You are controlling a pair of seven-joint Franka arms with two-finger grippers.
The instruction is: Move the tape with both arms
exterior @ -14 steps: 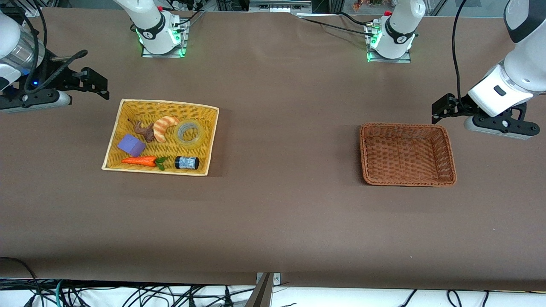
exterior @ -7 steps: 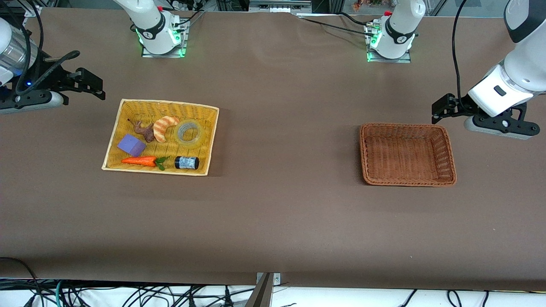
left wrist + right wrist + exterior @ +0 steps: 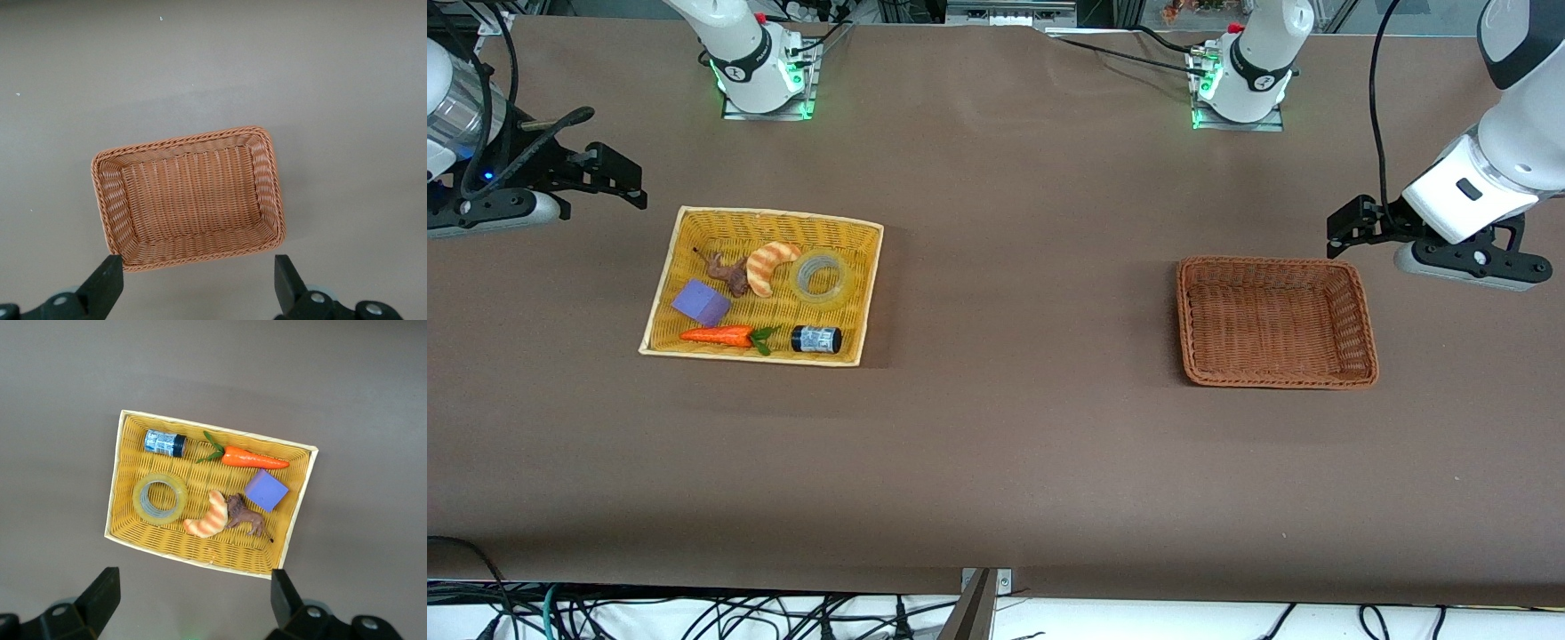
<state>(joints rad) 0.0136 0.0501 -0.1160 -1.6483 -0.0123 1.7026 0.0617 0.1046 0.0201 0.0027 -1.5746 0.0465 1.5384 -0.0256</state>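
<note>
Tape (image 3: 822, 278) lies flat in the yellow basket (image 3: 871, 267), hole facing up, so there is no long axis to align to; any jaw heading across the ring wall works. It sits in the basket's part toward the middle of the desk (image 3: 1014, 444), just beside the croissant toy (image 3: 769, 264), with the black cylinder (image 3: 815, 339) nearer the front camera.

Right end effector (image 3: 624, 182) is up in the air over bare desk, off the basket's corner at the right arm's end, fingers spread wide, holding nothing. From it the tape is down and across the basket toward desk centre. In the right wrist view the tape (image 3: 160, 498) is well clear of the fingers (image 3: 100, 597).

Left end effector (image 3: 1347, 224) hangs over the desk just off the brown basket (image 3: 1276, 378), also wide and holding nothing, waiting. Brown basket (image 3: 273, 193) has nothing in it.

Judgement: right arm is far nearer the tape, so it takes the pick; the left is placed for the receiving end.
</note>
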